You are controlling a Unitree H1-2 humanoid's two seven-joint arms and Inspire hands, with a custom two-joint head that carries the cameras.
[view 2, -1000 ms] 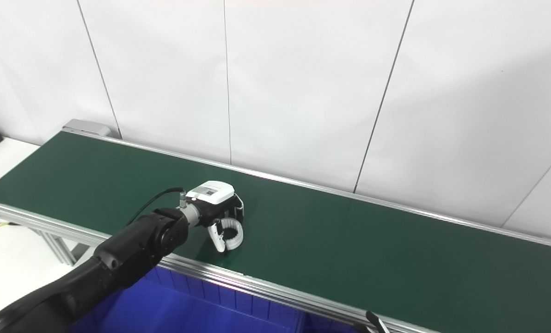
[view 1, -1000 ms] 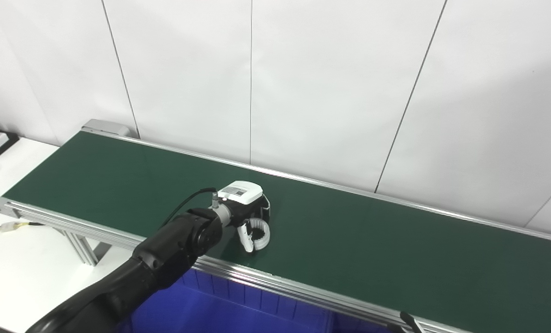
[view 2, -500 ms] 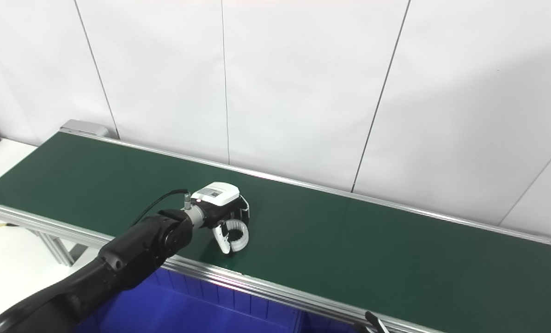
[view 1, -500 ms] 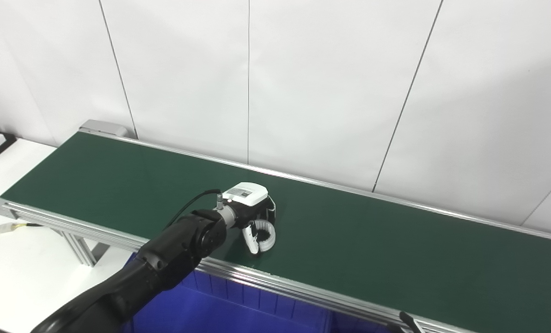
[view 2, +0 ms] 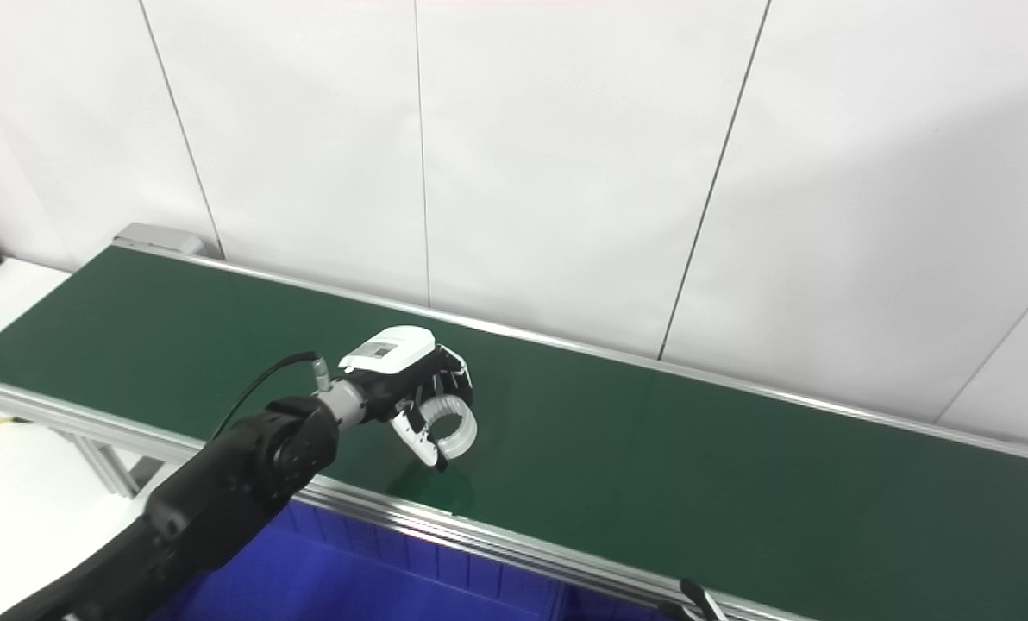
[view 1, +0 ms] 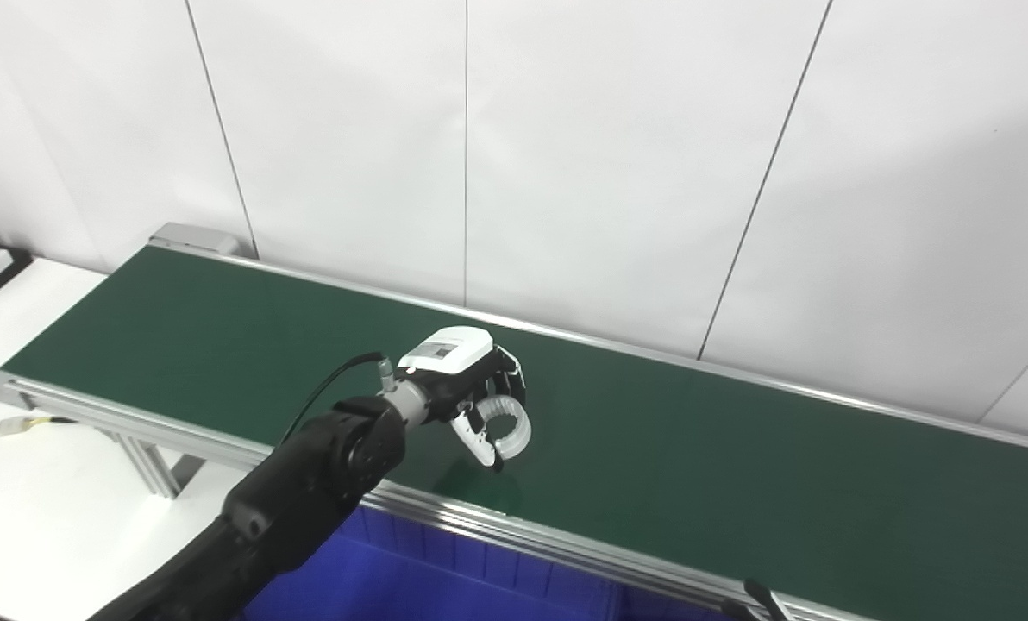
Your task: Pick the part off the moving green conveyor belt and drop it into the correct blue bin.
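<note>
The left hand (view 1: 471, 392) is above the belt (view 1: 695, 457), near its front rail, with its fingers (view 1: 507, 379) and thumb curled around a white ring-shaped part (view 1: 505, 429). The part is pinched in the hand and is clear of the belt, with its shadow on the green just below it, towards the rail. The back of the hand faces up and shows a white cover with a small label. The black left arm (view 2: 221, 492) comes in from the bottom left and crosses the rail to reach the belt.

Below the front rail, under the arm, is the blue bin (view 1: 410, 578); only part of it is in view. The belt runs from upper left to lower right along a white panelled wall (view 1: 617, 155). Left of the belt is a white surface (view 1: 40, 500).

At the bottom edge, right of the bin, a thin dark tip (view 1: 760, 597) shows; it is a fingertip of the right hand, and the rest of that hand is out of sight.
</note>
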